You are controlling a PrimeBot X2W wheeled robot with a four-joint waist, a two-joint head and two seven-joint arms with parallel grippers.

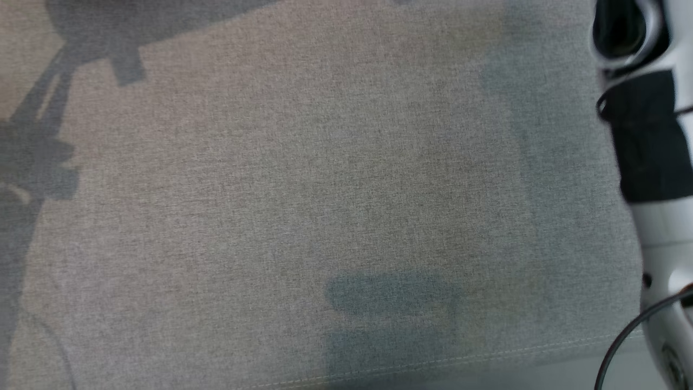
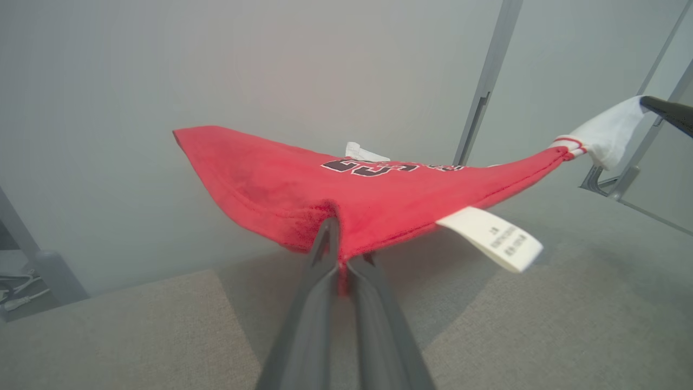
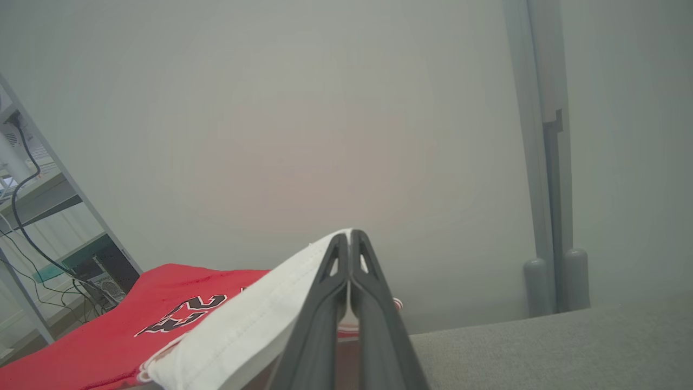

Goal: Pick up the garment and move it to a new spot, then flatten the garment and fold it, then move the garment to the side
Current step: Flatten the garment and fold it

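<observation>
- My left gripper (image 2: 341, 244) is clenched on the red hem of the garment (image 2: 325, 184), with the cloth bunched between the fingers.
- My right gripper (image 3: 351, 235) is clamped on the white sleeve (image 3: 243, 330). Seen from my left wrist, it sits at 2 o'clock of my left gripper, with the garment stretched between the two.
- The garment hangs in the air over the grey surface (image 1: 325, 162) and, as far as I can see, touches it nowhere. Its dark lettering (image 2: 371, 167) faces up, and a white label (image 2: 492, 238) dangles off the hem at 3 o'clock of my left gripper.
- In the head view my right forearm (image 1: 655, 162) stands at the 3 o'clock edge, above the surface.
- I judge the pick-up done and the carry to a new spot under way.
- Laying the garment down, flattening it, folding it and moving it to the side are all left.
</observation>
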